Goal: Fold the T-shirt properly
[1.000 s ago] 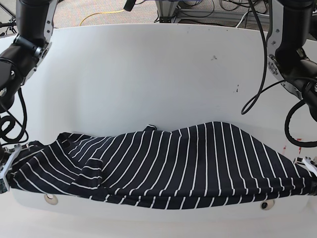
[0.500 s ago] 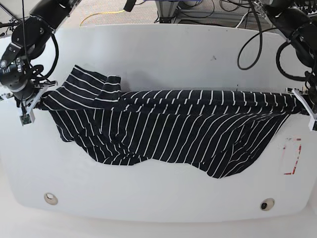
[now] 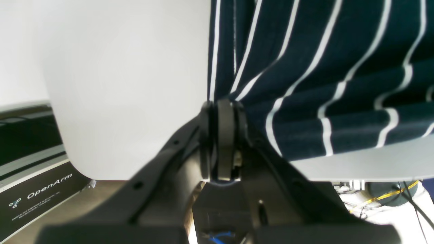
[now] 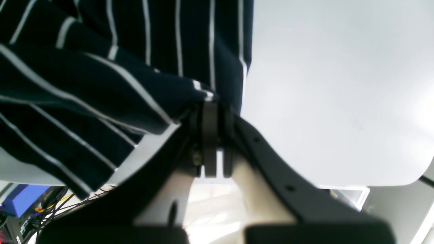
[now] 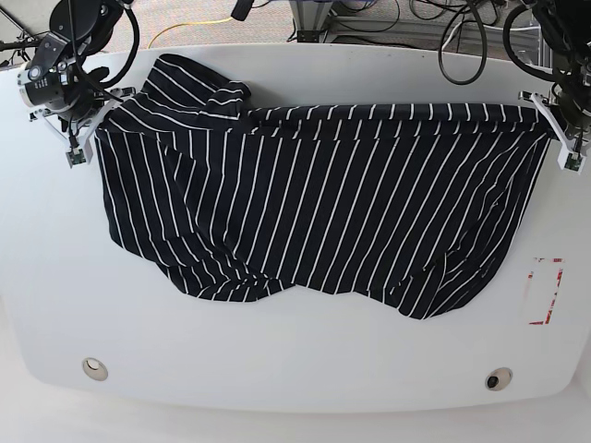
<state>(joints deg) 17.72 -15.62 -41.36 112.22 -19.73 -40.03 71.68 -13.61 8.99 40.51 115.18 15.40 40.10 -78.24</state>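
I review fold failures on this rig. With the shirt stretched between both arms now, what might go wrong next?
1. Each end effector, left and right, pinches only a thin edge of the T-shirt; it may slip.
2. A bunched sleeve near the right end effector could get folded in crooked.
3. The lower hem lies rumpled on the table.

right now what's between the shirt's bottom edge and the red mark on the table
Bare white table. The base view shows nothing between the T-shirt hem and the red mark.
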